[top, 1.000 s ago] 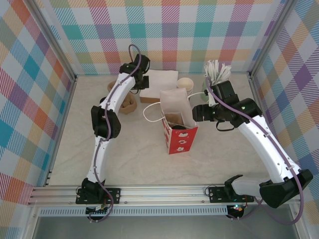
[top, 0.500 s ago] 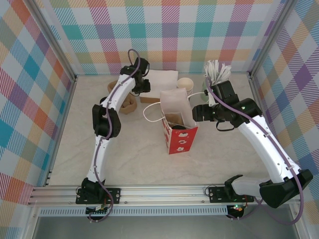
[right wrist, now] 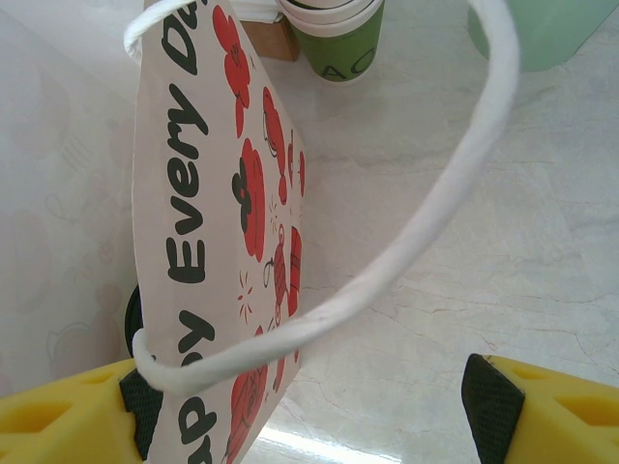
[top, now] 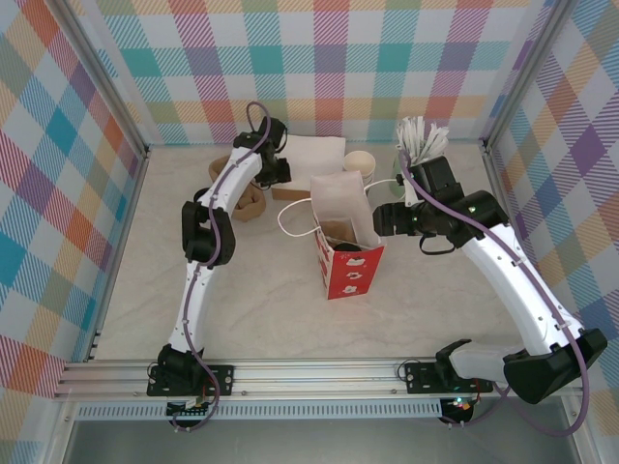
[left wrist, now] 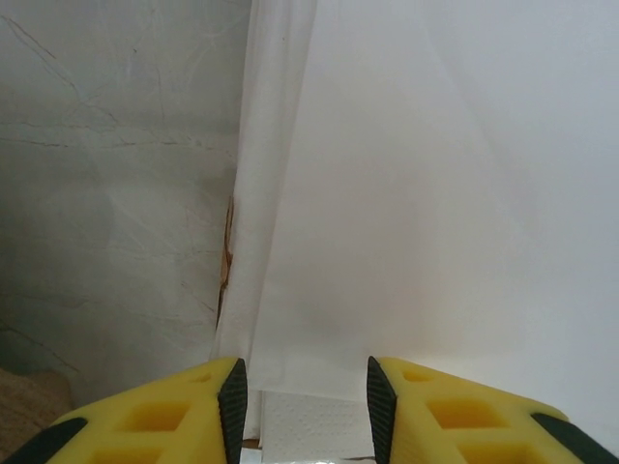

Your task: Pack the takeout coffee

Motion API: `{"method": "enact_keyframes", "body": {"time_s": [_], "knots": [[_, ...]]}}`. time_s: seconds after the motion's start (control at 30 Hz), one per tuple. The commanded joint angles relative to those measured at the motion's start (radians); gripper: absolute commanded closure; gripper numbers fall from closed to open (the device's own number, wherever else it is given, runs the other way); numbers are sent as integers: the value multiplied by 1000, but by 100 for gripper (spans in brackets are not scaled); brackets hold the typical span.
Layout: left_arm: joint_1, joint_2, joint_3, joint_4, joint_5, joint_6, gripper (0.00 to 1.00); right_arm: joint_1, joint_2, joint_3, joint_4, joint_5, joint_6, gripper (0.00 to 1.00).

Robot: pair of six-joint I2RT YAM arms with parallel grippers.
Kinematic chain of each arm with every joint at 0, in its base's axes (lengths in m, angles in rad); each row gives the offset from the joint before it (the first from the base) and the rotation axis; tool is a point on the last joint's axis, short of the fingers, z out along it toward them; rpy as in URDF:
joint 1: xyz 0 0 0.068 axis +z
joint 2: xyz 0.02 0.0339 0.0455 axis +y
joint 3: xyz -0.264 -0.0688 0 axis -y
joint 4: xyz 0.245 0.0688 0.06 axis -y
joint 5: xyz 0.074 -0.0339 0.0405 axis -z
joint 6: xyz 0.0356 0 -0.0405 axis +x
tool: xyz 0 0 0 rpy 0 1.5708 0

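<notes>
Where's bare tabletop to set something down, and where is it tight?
Free: the wide strip of table between the red bag and the near rail, and the patch between the left arm and the left wall. Crowded: the back edge, with brown trays, napkin stack, cups and stick holder side by side.

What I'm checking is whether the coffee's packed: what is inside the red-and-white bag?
From above, the bag's open mouth shows a brown, shadowed inside with something dark low down; what it is cannot be told. The green cup stands outside on the table, beyond the bag.
</notes>
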Motion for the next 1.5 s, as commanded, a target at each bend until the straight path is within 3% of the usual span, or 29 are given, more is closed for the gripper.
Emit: {"method": "enact_keyframes", "body": {"time_s": [0.0,0.33,0.5,1.13,1.47], "knots": [[7,26,32,6,12,2,60,-5,-5,-4,6,-5,6,17],[7,40,32,-14,-48,-3,47,-5,-4,-11,7,-6,6,17],[7,44,32,-16,-53,-8,47,-5,-2,-12,7,-10,5,17],[6,86,33,3,-25,-41,61,-5,-3,-12,6,-12,9,18],[-8,114,34,-2,-77,-36,62,-5,5,-9,7,-14,7,18]]}}
